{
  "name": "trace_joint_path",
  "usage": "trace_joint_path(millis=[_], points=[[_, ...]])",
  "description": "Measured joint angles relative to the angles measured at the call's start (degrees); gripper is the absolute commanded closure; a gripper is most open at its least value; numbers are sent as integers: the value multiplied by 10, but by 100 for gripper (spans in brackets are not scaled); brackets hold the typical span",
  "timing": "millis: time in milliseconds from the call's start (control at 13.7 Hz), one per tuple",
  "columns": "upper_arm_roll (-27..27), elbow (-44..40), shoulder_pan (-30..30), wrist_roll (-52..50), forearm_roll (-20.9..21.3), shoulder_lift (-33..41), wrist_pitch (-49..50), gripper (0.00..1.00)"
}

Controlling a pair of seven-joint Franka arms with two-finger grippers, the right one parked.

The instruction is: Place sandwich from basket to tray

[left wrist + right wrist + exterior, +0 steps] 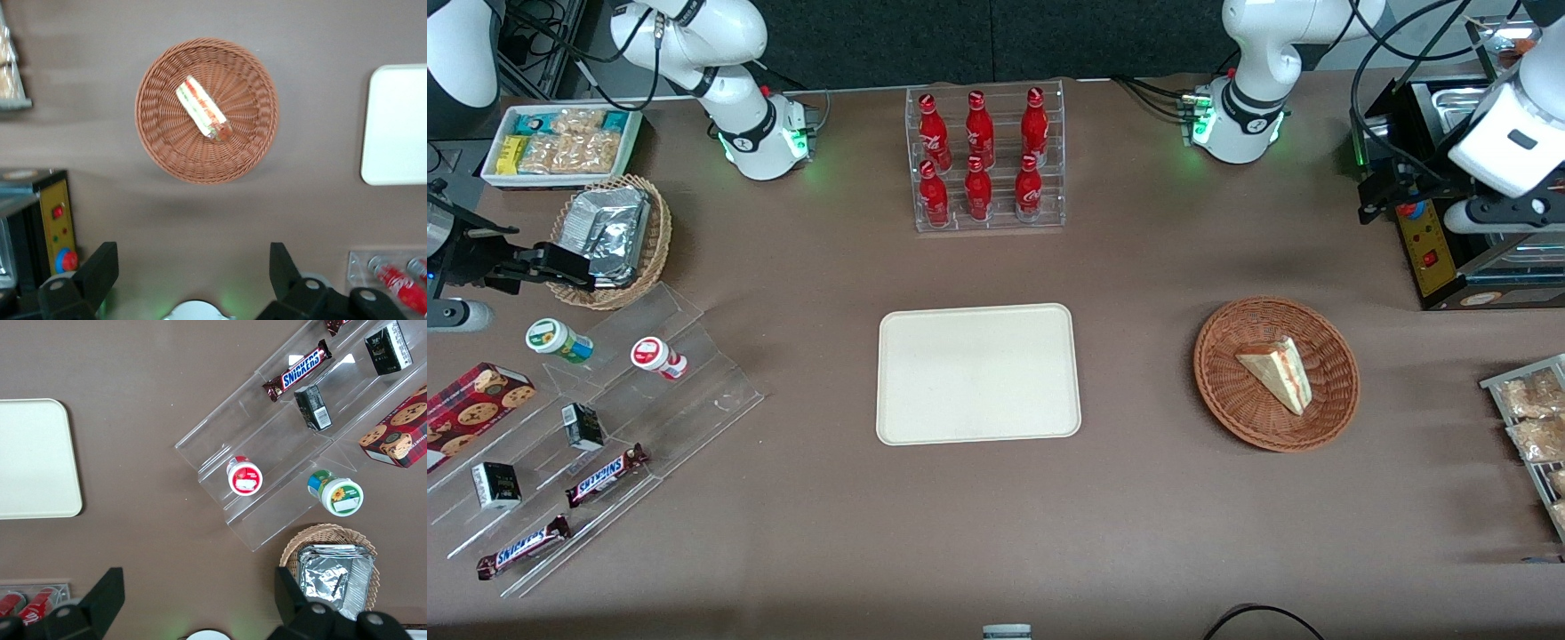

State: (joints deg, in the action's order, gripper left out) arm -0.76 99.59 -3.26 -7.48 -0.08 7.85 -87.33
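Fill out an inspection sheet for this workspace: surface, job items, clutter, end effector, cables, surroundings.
Surface: brown table.
Job items: sandwich lies in the basket; tray bare, beside the basket toward the parked arm's end.
Clutter: cola bottles in a clear rack; Snickers bars on acrylic steps; foil packets in a tan basket.
End effector: left arm's end effector open, high above the table near the basket.
Cables: black cable at the table edge.
Surroundings: black appliance.

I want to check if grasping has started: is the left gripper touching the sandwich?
Apart. In the left wrist view the gripper is open and high above the table, with bare table between its fingers and the sandwich lying in the basket.
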Motion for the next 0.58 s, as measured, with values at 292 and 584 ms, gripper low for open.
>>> trace_joint_path(millis=[292,584], points=[[2,5,1,-69,22,-73,-11,0],[2,36,1,-172,26,-149,-113,0]])
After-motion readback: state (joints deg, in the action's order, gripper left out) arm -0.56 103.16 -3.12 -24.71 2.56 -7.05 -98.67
